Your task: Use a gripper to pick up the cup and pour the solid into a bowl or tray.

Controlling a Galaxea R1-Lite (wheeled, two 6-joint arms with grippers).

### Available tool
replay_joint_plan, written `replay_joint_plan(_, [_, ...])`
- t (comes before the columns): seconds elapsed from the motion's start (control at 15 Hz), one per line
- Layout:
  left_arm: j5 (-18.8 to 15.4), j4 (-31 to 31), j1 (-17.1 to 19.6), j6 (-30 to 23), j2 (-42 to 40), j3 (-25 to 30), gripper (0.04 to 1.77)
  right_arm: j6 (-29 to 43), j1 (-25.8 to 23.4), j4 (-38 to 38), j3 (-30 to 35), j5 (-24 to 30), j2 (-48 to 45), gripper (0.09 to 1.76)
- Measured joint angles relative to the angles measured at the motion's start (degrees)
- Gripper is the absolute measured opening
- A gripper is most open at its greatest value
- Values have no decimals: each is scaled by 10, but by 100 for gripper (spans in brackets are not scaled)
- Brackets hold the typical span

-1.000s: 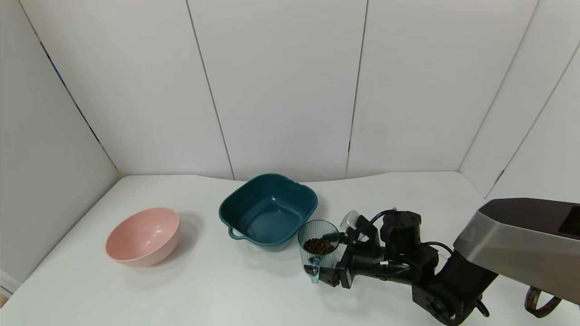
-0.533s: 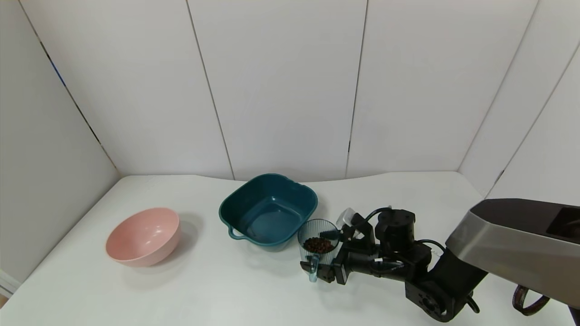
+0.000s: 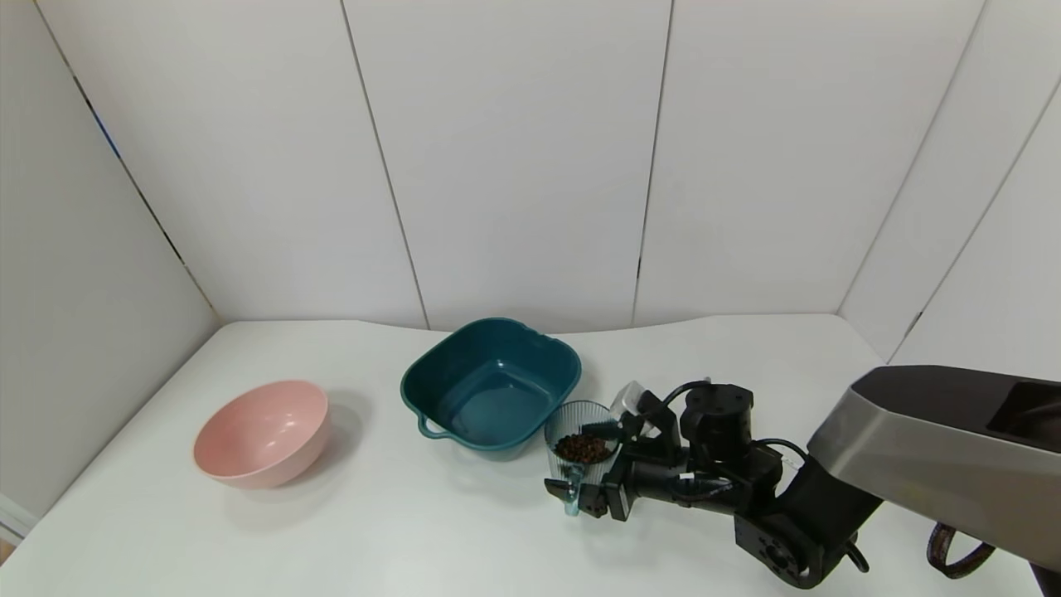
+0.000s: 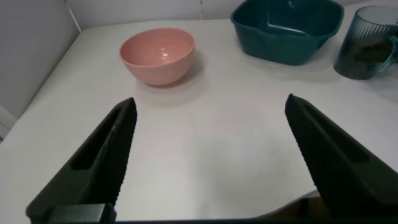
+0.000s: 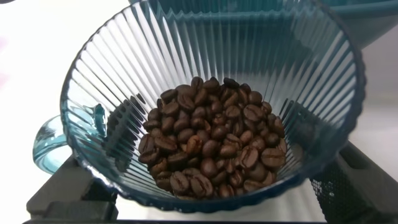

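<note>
Both fingers of the right tool (image 3: 590, 468) sit spread wide on either side of the cup (image 3: 581, 444), not visibly squeezing it. Cup's upright on the desk (image 3: 348, 531), with brown beans (image 5: 211, 146) in the bottom, just beside the teal bowl (image 3: 491, 383). Pink bowl (image 3: 262, 432) is well off to the left. Left tool (image 4: 211, 162) hovers over bare desk, fingers wide apart.

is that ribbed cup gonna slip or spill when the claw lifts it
The cup looks like thin, smooth plastic, so it may flex or slip; its ribs could add some purchase. The beans sit low inside, so spilling seems unlikely while it stays upright. The right claw straddles it with jaws wide.
</note>
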Motion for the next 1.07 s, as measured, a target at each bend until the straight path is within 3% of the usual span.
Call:
replay_joint_plan(0.2, [0, 0, 0, 0, 0, 0, 172, 0, 0, -1, 0, 0, 0, 141])
replay_joint_plan(1.07, [0, 0, 0, 0, 0, 0, 172, 1, -9, 4, 17, 2, -27, 138])
